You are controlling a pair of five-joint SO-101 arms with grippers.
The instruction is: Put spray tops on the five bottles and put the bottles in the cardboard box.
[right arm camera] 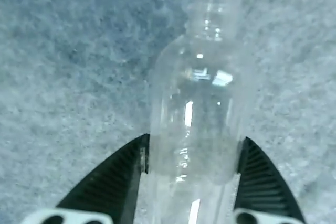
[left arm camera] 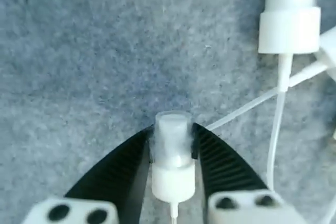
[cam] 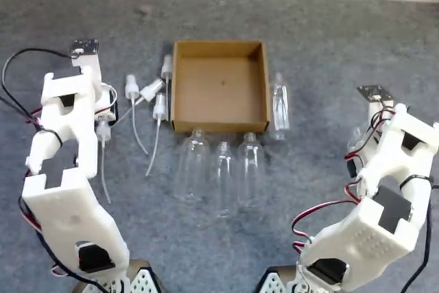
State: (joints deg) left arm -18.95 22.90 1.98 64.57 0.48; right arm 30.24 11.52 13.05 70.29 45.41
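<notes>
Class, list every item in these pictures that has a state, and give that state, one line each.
Cardboard box: open, empty.
Left hand: shut on a spray top.
Right hand: part open around a bottle, uncapped.
Three bottles in front of the box: lying down, uncapped.
Bottle beside the box: lying down, uncapped.
Four loose spray tops: lying down, not fitted.
</notes>
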